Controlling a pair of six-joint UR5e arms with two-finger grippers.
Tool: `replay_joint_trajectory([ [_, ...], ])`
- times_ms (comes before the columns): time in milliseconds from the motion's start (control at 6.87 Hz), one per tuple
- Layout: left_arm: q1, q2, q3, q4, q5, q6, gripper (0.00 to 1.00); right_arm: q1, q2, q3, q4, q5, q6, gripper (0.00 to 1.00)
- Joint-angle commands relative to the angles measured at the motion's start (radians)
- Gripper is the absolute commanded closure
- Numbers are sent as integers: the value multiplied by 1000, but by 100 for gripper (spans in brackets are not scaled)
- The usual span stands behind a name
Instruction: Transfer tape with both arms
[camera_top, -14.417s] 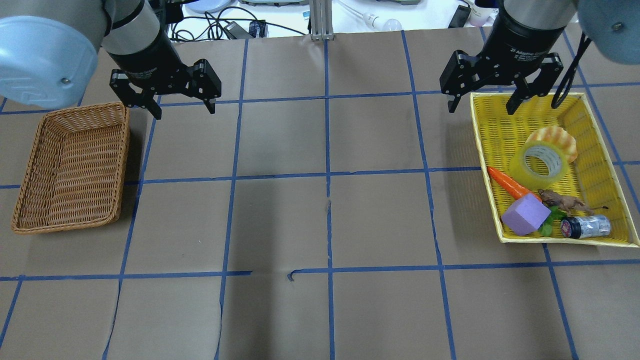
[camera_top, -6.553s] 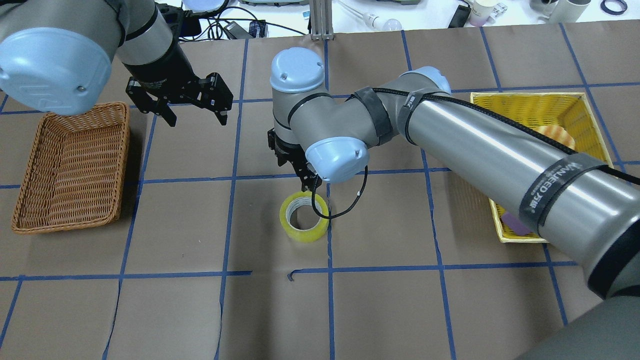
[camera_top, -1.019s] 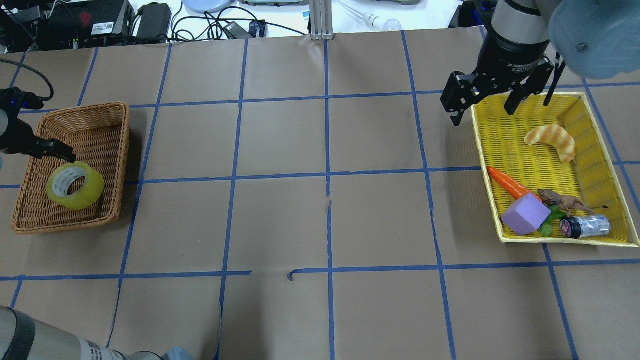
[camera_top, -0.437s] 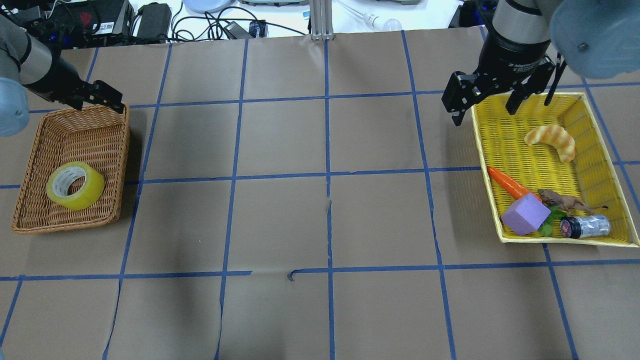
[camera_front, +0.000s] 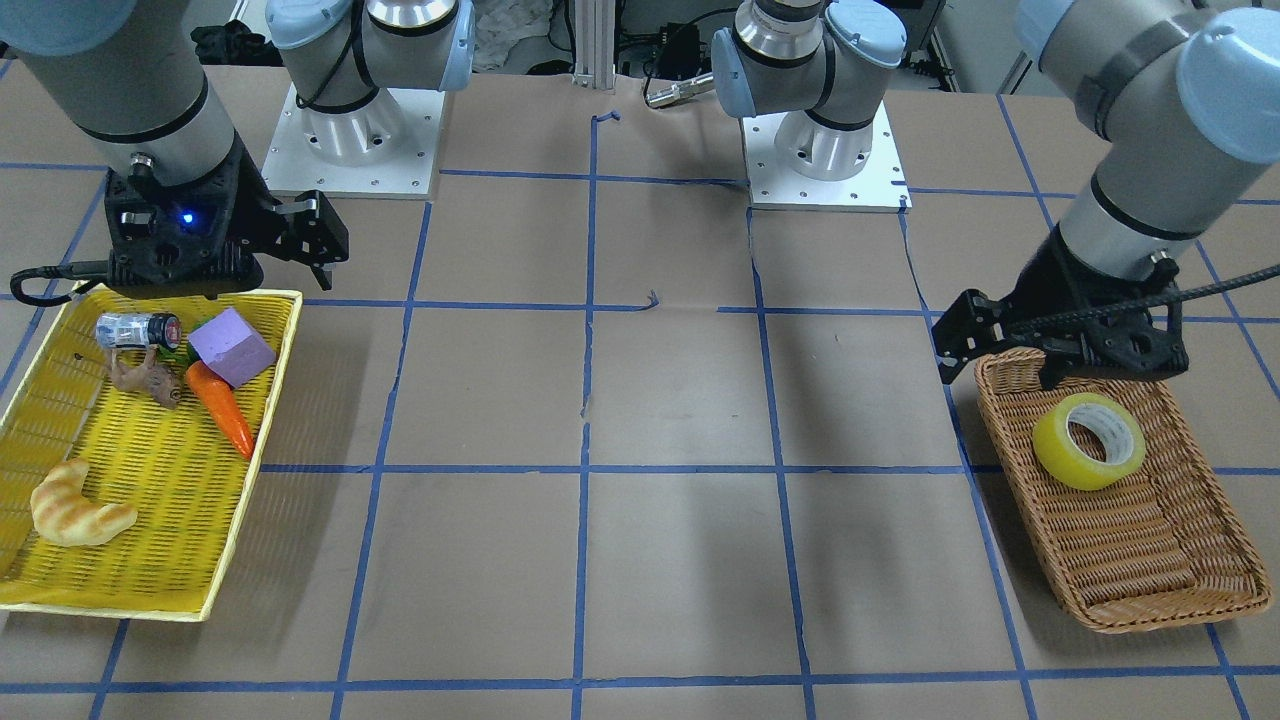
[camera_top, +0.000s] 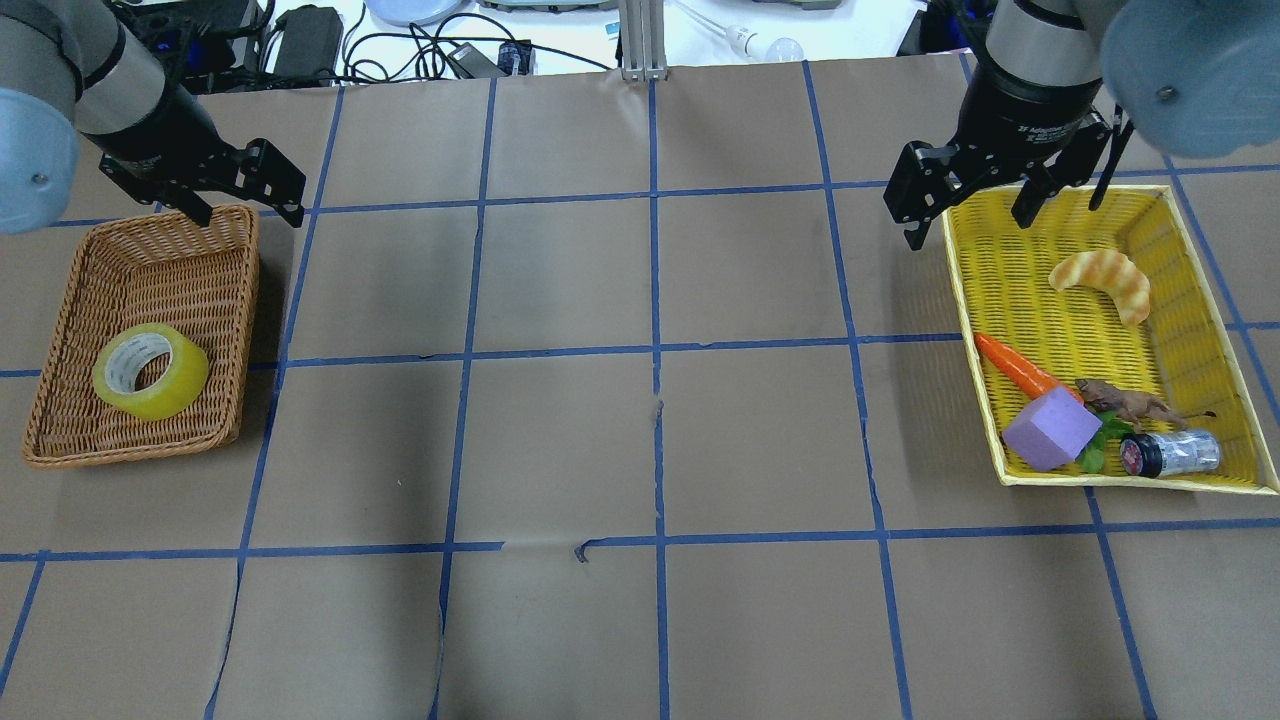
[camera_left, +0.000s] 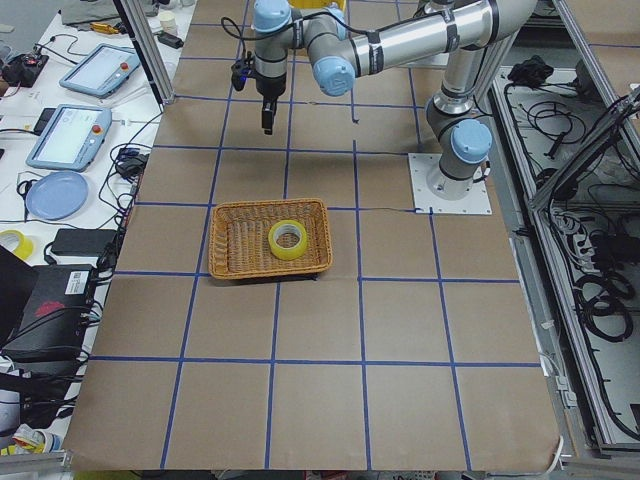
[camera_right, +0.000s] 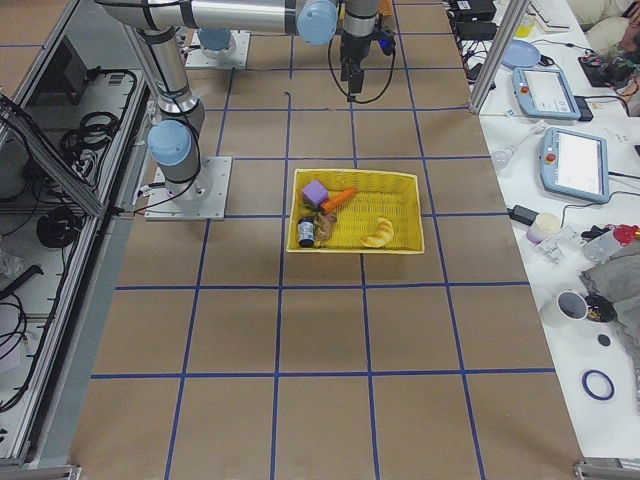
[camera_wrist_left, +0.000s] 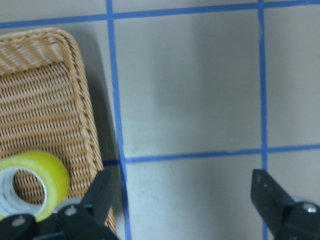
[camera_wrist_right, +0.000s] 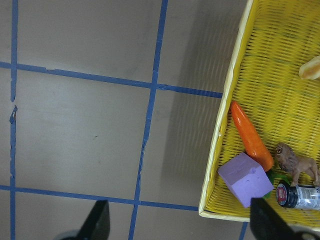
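Note:
The yellow translucent tape (camera_top: 150, 372) lies flat in the brown wicker basket (camera_top: 250, 300) on the table's left; it also shows in the front view (camera_front: 1088, 440) and the left wrist view (camera_wrist_left: 30, 185). My left gripper (camera_top: 250, 212) is open and empty, above the basket's far right corner, clear of the tape. My right gripper (camera_top: 965, 228) is open and empty over the far left corner of the yellow basket (camera_top: 965, 330). In the right wrist view the open gripper (camera_wrist_right: 180, 225) hangs over the table beside that basket.
The yellow basket holds a tan croissant (camera_top: 1100, 278), an orange carrot (camera_top: 1015, 365), a purple block (camera_top: 1050, 428), a small brown animal figure (camera_top: 1125, 402) and a small jar (camera_top: 1170, 453). Blue tape lines grid the brown table. Cables and devices lie beyond the far edge.
My left gripper has drawn back from the tape in the wicker basket to the basket's far right corner. The tape stays in the basket. The right gripper has barely moved.

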Motion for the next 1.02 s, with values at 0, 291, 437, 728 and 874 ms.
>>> replay_joint_trajectory([
  [0,-124,9,104,-167,34,-151,0,0,7,2,-10,0,-1,0],
  [291,-209,9,107,-169,57,-214,0,0,3,3,-9,-9,-1,0],
  [437,-226,9,107,-169,52,-221,0,0,3,2,-9,-9,-1,0],
  [728,-230,6,99,-168,17,-222,0,0,-2,2,-7,-2,-1,0],
  [874,-230,6,99,-168,15,-222,0,0,-3,2,-3,0,-3,0],
])
